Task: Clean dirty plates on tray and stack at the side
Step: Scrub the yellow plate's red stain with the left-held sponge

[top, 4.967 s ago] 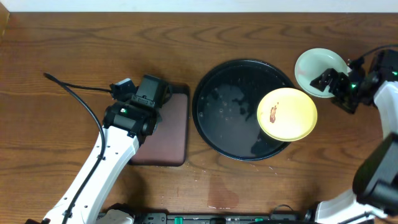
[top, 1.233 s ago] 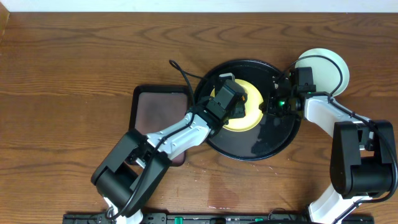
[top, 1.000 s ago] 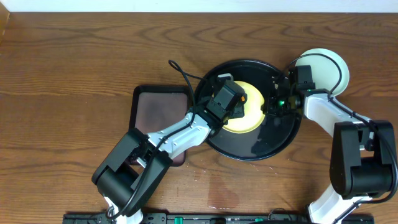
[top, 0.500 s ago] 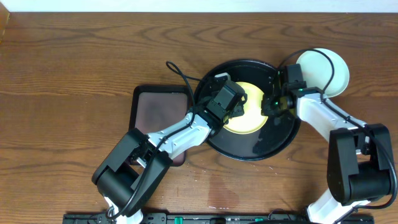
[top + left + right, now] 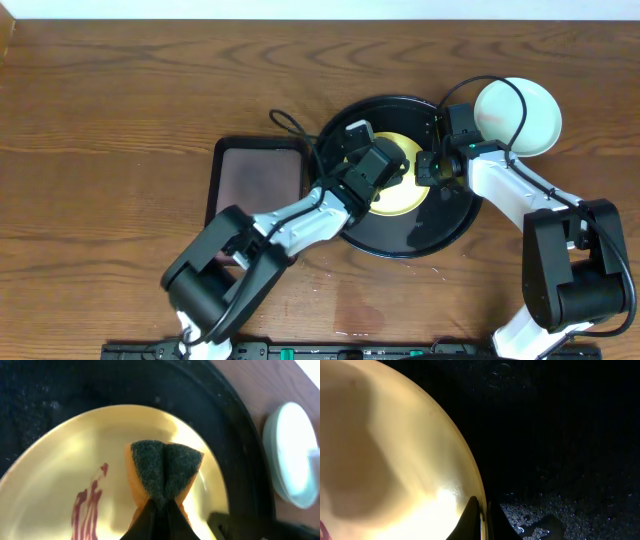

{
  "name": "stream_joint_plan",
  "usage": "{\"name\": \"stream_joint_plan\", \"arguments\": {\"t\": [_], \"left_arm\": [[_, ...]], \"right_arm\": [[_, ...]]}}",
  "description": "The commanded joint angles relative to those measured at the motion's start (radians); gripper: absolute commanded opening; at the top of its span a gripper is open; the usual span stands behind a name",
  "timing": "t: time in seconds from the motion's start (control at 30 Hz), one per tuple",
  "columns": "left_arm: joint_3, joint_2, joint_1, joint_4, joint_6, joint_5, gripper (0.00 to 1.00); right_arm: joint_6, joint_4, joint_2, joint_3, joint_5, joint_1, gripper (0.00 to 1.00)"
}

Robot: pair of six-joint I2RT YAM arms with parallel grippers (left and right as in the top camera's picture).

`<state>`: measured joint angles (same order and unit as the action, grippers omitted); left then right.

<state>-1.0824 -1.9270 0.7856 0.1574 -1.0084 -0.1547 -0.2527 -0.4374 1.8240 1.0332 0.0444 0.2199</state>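
A pale yellow plate (image 5: 402, 200) lies in the round black tray (image 5: 455, 215); a reddish-brown smear (image 5: 86, 506) marks its surface. My left gripper (image 5: 390, 170) hovers over the plate, shut on a folded orange sponge (image 5: 165, 474) with a dark green scouring face, which sits just right of the smear. My right gripper (image 5: 426, 168) is shut on the plate's right rim (image 5: 481, 510), one finger on each side of the edge. A pale mint bowl (image 5: 520, 115) sits on the table right of the tray, also visible in the left wrist view (image 5: 295, 455).
A dark brown rectangular tray (image 5: 255, 180) lies left of the black tray, partly under my left arm. The black tray's floor (image 5: 560, 435) is wet with droplets. Bare wooden table surrounds both trays.
Five seconds ago the arms were apart and the plate lay at the tray's right. Over the last second my left gripper with the sponge slid slightly right across the plate; my right gripper edged up-left.
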Motion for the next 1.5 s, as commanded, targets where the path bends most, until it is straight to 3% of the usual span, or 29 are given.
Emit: {"name": "stream_joint_plan", "arguments": {"t": [0.0,0.27,0.37,0.53,0.73,0.87,1.1,1.23,1.47], "left_arm": [[0.000,-0.069,-0.003,0.016,-0.071,-0.033,0.08],[0.000,-0.129,-0.012,-0.031,-0.054,-0.047,0.08],[0.000,-0.122,-0.030,-0.085,0.004,-0.072,0.08],[-0.002,-0.085,-0.058,-0.200,0.066,-0.176,0.08],[-0.002,0.003,-0.061,-0.224,0.119,-0.262,0.08],[-0.002,0.069,-0.057,-0.212,0.116,-0.243,0.08],[-0.002,0.054,-0.013,-0.084,0.033,-0.034,0.08],[-0.002,0.016,0.038,-0.080,-0.053,-0.031,0.08],[-0.002,-0.040,0.086,-0.128,-0.051,-0.053,0.08]], "right_arm": [[-0.001,-0.009,0.014,0.003,-0.018,0.017,0.01],[-0.001,-0.009,0.014,0.003,-0.018,0.017,0.01],[-0.001,-0.008,0.014,0.003,-0.018,0.017,0.01],[-0.001,-0.008,0.014,0.003,-0.018,0.017,0.01],[-0.001,-0.008,0.014,0.003,-0.018,0.017,0.01],[-0.001,-0.006,0.014,0.003,-0.018,0.017,0.01],[-0.001,-0.004,0.014,0.003,-0.018,0.017,0.01],[-0.001,-0.005,0.014,0.003,-0.018,0.017,0.01],[-0.001,-0.006,0.014,0.003,-0.018,0.017,0.01]]}}
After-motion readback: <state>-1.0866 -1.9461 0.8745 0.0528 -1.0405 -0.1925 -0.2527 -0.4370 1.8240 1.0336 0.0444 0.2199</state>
